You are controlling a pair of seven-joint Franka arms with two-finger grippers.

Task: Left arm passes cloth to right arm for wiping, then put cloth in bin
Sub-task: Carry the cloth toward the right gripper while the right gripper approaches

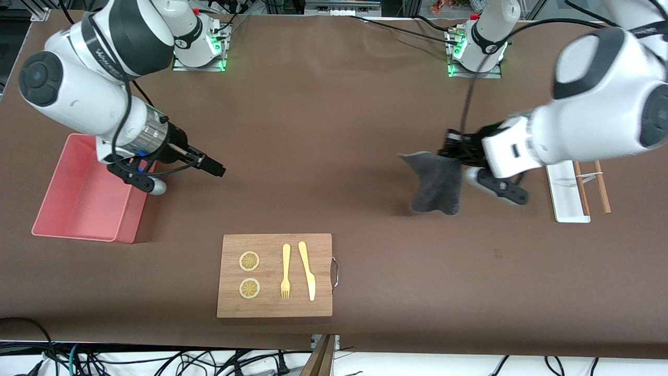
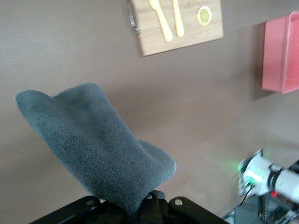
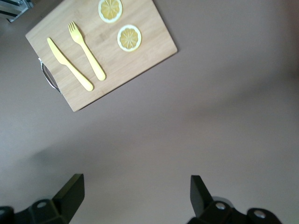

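Hanging from our left gripper [image 1: 453, 150], the cloth [image 1: 436, 183] is pinched tight in its jaws, up over bare table near the white tray [image 1: 566, 203]. Our right gripper [image 1: 209, 164] waits — jaws spread wide, empty — just beside the bin [image 1: 78, 209].

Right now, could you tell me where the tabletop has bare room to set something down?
Widest: between the bin and hanging cloth, farther than the wooden board. Crowded: the white tray with chopsticks.
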